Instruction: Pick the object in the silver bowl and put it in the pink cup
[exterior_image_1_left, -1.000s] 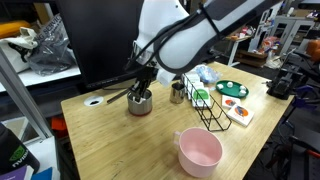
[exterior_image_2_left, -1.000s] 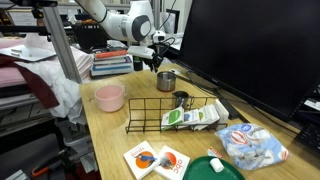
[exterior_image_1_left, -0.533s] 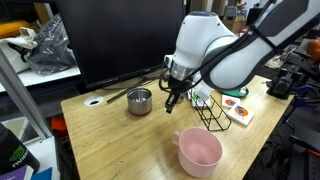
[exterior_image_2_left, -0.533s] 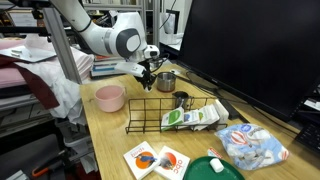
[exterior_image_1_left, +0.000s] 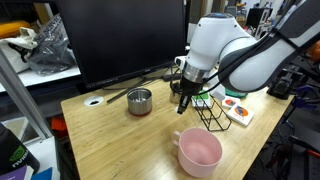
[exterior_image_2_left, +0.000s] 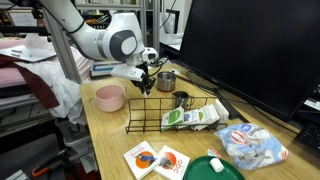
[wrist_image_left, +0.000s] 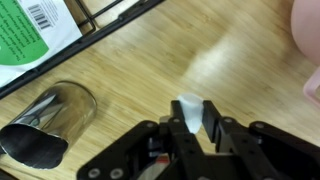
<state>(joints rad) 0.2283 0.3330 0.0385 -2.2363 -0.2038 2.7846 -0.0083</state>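
The object (wrist_image_left: 189, 104) is a small pale piece pinched only at the tips of the claw (exterior_image_1_left: 183, 100), well above the surface (exterior_image_1_left: 110, 140). That is the main risk as I judge it. The hold looks shallow, so a jolt or a quick swing could shake the piece loose, and it would land on bare wood short of the pink cup (exterior_image_1_left: 199, 150).

A second risk is the rack (exterior_image_1_left: 212, 112), which stands just beside the claw in an exterior view. A path that drifts that way could clip the wire, or catch the metal cup (wrist_image_left: 45, 125) seen near the rack in the wrist view.

The third is the release. Only the cup's edge shows at the right border of the wrist view, so the claw is not yet over the opening. Letting go from high up or off-centre could bounce so light a piece off the rim.

The claw is clenched on the object, its two fingers (wrist_image_left: 212, 120) pressed to either side of it. It points straight down and hangs in the air between the bowl (exterior_image_1_left: 140, 101) and the pink cup — clear of both and touching nothing else. The arm reaches in from above, with its bulky white wrist directly over the claw. In both exterior views the forearm slopes up and away toward the base.
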